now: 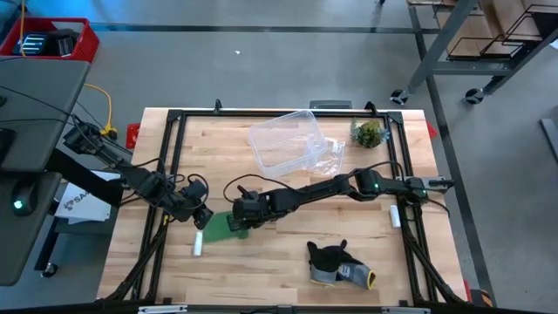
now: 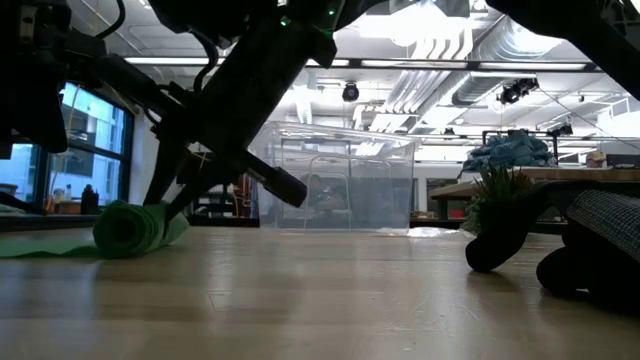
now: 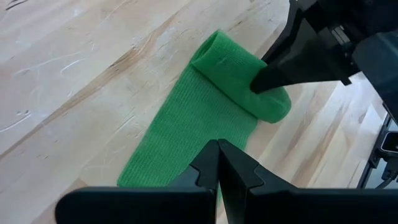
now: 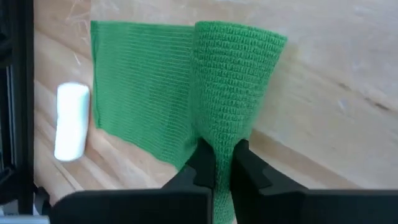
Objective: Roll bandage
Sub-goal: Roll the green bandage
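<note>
Green bandage (image 1: pixel 225 224) lower-left of centre, part rolled. Right gripper (image 4: pixel 219 163) pinched tight on the rolled end; left gripper (image 3: pixel 217 167) closed, hovering over the flat tail. Roll evenly toward the tail, keeping edges aligned and tension steady.

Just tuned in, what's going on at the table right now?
The robot is partway through rolling the green bandage. The right gripper is shut on the rolled end of it, while the left gripper, shut, hovers over the flat tail, which lies on the wooden table. A white cylinder lies beside the unrolled strip.
</note>
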Controlling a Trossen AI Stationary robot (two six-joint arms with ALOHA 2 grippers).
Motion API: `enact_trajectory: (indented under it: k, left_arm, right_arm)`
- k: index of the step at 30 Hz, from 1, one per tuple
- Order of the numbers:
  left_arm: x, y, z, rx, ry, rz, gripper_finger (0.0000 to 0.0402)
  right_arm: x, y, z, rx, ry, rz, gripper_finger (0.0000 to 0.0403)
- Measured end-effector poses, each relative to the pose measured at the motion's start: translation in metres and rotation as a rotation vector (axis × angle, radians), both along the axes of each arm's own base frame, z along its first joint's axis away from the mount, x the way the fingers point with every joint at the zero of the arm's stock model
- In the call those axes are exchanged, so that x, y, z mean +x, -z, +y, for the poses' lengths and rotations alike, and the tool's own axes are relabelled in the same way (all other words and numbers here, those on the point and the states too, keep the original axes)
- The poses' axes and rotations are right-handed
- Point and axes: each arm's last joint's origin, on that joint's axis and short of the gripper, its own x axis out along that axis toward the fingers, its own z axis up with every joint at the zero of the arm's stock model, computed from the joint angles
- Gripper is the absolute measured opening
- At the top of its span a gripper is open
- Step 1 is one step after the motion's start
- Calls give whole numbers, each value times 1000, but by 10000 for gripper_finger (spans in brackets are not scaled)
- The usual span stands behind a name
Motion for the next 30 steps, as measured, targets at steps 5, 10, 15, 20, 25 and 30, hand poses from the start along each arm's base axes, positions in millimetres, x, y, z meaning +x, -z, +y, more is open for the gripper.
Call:
enact_trajectory:
  k: [5,10,15,20,25,30]
  left_arm:
    - [0,0,0,4,-2,-2,0]
    - [0,0,0,45,53,-4,0]
    - [0,0,0,66,84,-5,0]
    - [1,-1,-1,59,83,-18,0]
    - [1,-1,-1,63,87,-20,0]
    - [1,-1,-1,62,85,-19,0]
  right_arm:
    - [-6,0,-3,-21,19,60,5]
    - [-19,-7,-1,-53,-12,168,3]
    - [-34,-10,11,-59,-19,285,1]
    - [-47,-18,21,-53,-40,370,1]
    - [-60,-27,21,-56,-74,461,0]
    - [-70,-35,19,-74,-126,527,0]
